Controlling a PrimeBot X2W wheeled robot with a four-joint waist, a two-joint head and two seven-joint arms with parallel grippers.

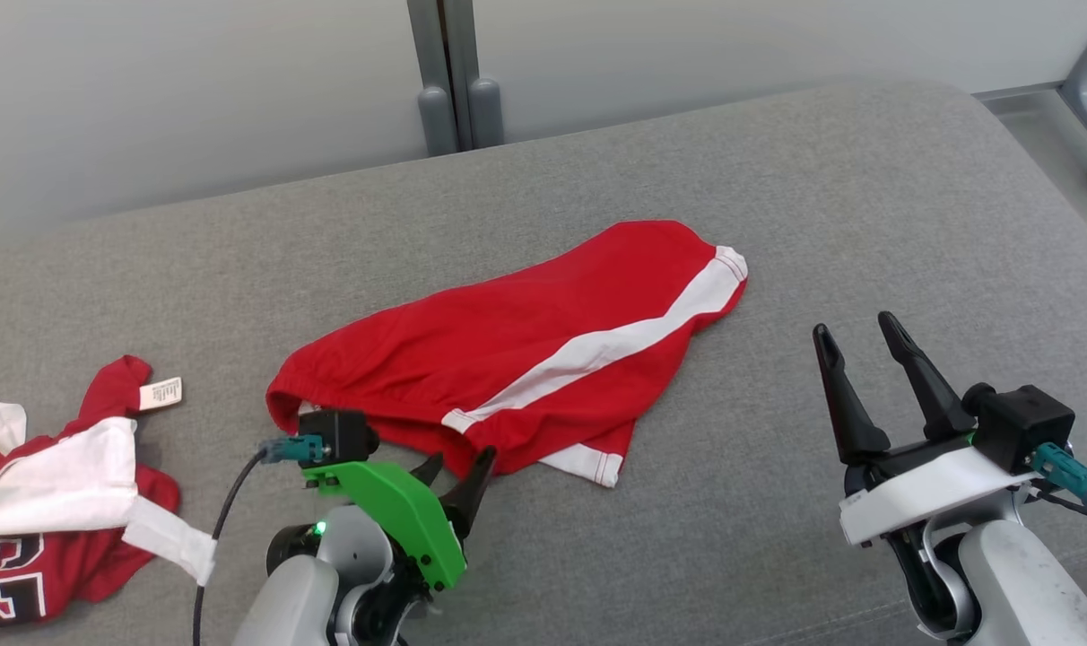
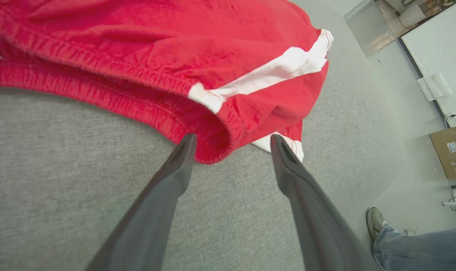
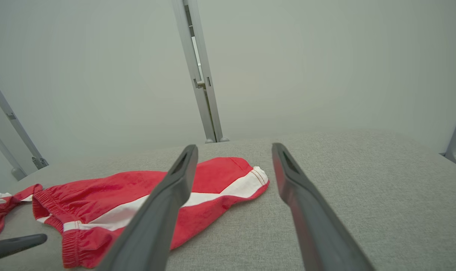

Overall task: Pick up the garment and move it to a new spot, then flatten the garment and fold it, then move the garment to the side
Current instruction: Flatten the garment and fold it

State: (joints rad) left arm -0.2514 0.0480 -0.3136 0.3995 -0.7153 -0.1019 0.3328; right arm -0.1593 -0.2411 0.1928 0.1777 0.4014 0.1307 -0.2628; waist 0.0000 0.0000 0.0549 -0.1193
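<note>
In the head view, red shorts (image 1: 526, 350) with a white side stripe are seen lying in the middle of a grey padded surface (image 1: 866, 206), the waistband towards the near left and the leg hem towards the far right. The left tool (image 1: 461, 459) is held open at the near edge of the waistband, while the right tool (image 1: 856, 326) is held open and empty at the near right, well apart from the shorts. A crumpled red and white jersey (image 1: 50, 502) with a small label (image 1: 160, 393) is seen at the near left edge, and a grey post (image 1: 454, 81) stands beyond the far edge. In the left wrist view, the left tool (image 2: 232, 138) is shown with its two fingers spread to either side of the corner of the waistband of the shorts (image 2: 156, 49); whether the tips touch the cloth cannot be told. A shoe (image 2: 374, 222) and a leg (image 2: 423, 248) in jeans are seen on the floor beside the surface, with a cardboard box (image 2: 450, 150) further off. In the right wrist view, the right tool (image 3: 234, 147) is shown open above the bare surface (image 3: 363, 180), with the shorts (image 3: 100, 195) lying to its left and nothing held between the fingers.
</note>
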